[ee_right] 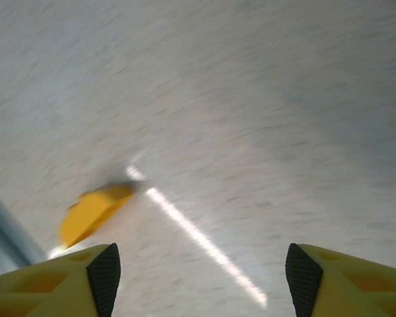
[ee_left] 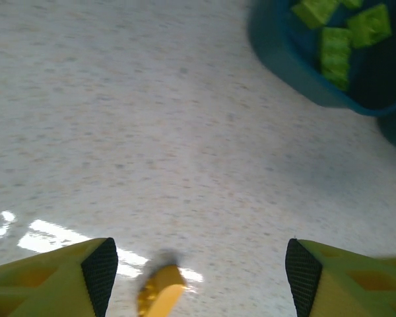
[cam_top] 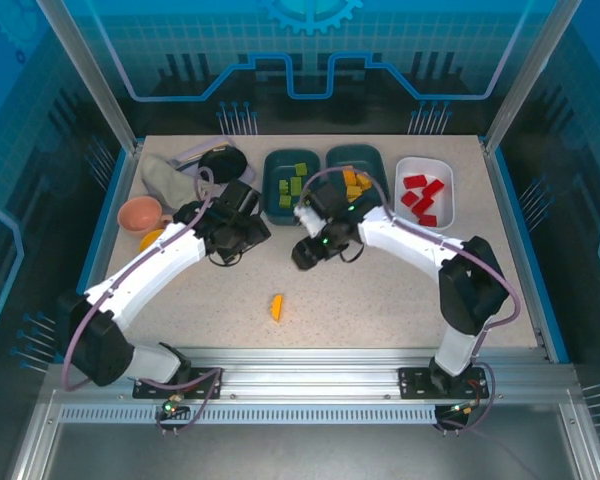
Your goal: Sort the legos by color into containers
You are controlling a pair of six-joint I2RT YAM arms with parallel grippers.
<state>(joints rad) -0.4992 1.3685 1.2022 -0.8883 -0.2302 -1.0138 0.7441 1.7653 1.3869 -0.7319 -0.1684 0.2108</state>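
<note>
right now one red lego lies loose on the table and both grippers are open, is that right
Not quite. The loose lego is orange-yellow, not red; the top external view shows it plainly. The rest holds: it lies on the table, and the left gripper and right gripper are both open.

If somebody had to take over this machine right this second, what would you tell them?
Left gripper: fingers open, empty.
Right gripper: fingers open, empty.
Done: green bricks in the left teal tub, orange-yellow bricks in the middle teal tub, red bricks in the white tub.
To do: one orange-yellow brick lies loose on the table, apart from the tubs; it belongs in the middle teal tub.
</note>
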